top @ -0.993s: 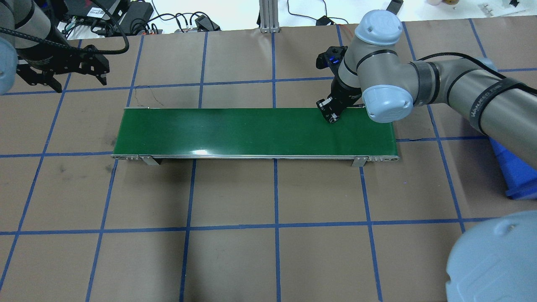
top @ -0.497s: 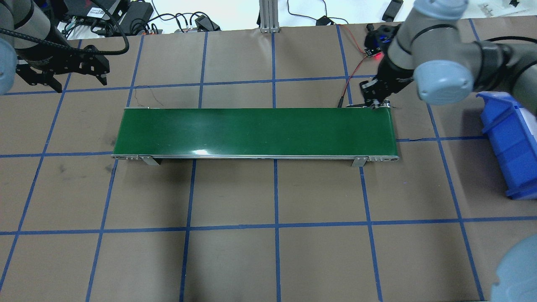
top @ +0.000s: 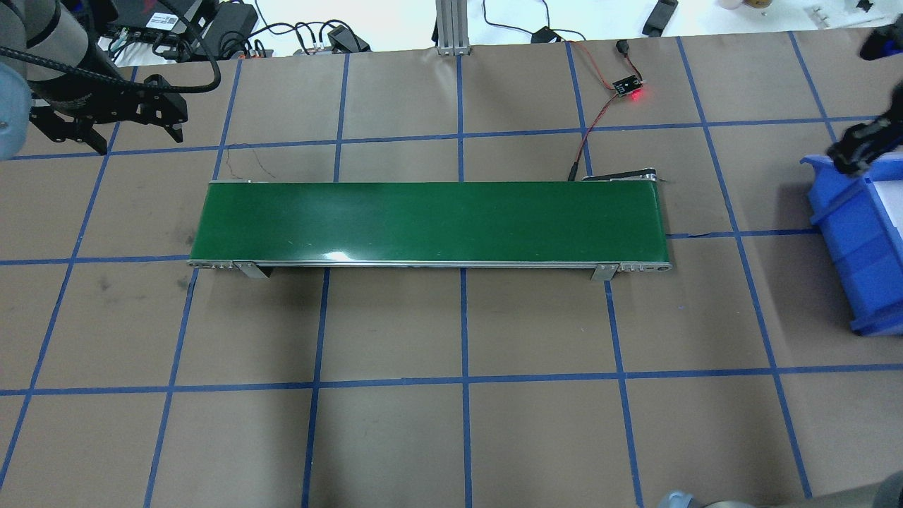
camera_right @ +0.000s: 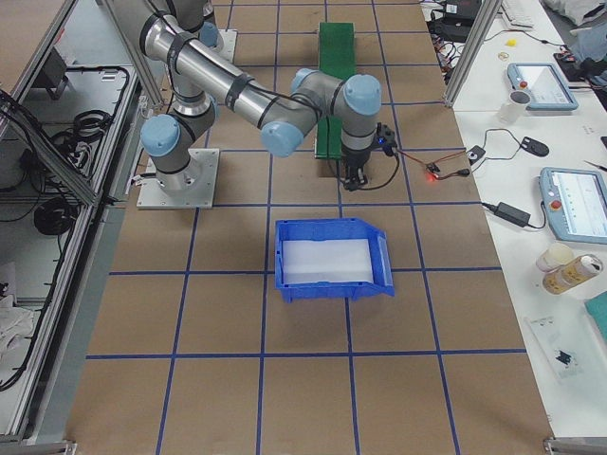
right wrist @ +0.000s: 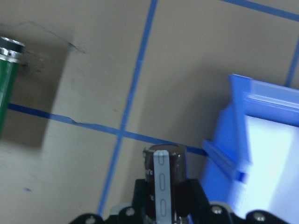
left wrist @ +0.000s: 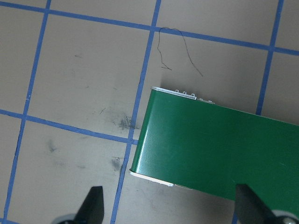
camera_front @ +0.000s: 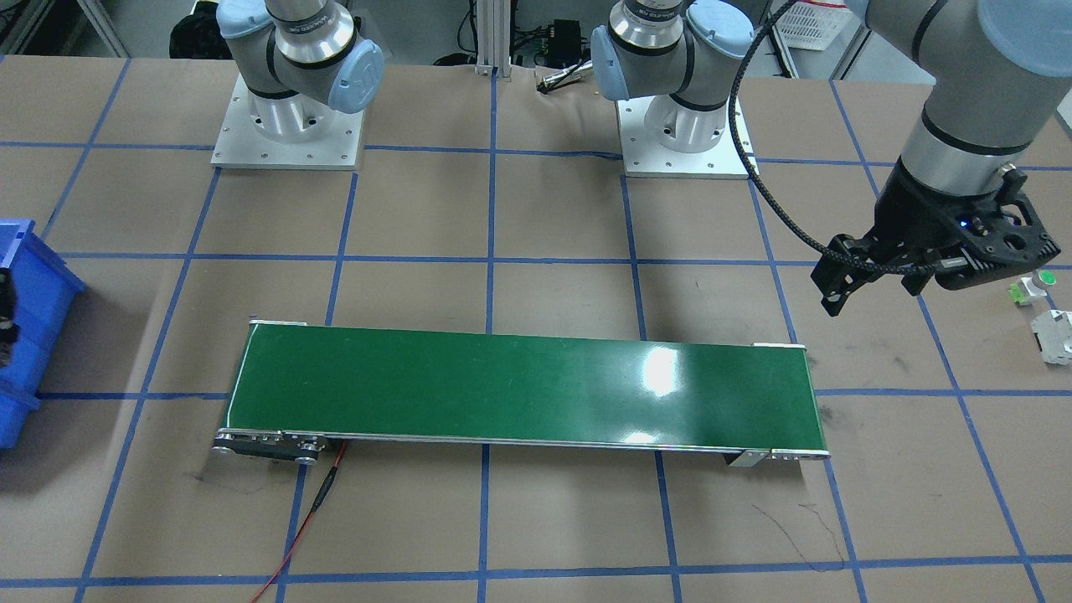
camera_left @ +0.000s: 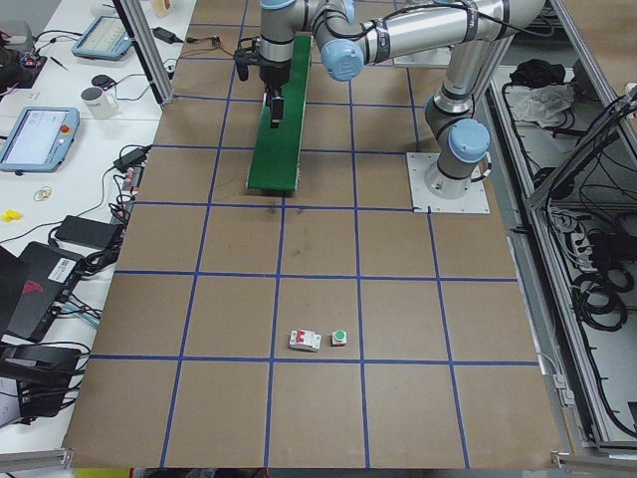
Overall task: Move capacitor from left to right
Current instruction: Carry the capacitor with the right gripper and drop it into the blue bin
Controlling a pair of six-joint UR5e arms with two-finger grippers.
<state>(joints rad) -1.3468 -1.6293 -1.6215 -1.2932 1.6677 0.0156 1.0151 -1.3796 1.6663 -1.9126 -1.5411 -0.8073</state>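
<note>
The capacitor (right wrist: 176,161), a stubby dark brown piece, is clamped in my right gripper (right wrist: 163,186), as the right wrist view shows. In the overhead view my right gripper (top: 855,149) hangs over the far left corner of the blue bin (top: 864,247), right of the green conveyor (top: 430,222). My left gripper (top: 106,130) is open and empty beyond the conveyor's left end. It also shows in the front-facing view (camera_front: 871,285). Its spread fingers (left wrist: 93,205) frame the conveyor's end (left wrist: 210,144).
A small white part with a green cap (camera_front: 1037,285) and a white-grey blocky part (camera_front: 1055,335) lie on the table near my left gripper. A red-lit module with a wire (top: 628,90) lies behind the conveyor's right end. The bin's floor is white (right wrist: 271,154).
My right arm has swung from the conveyor's right end out to the right, to the blue bin's corner, with the capacitor in its grip. The left arm has not moved.
</note>
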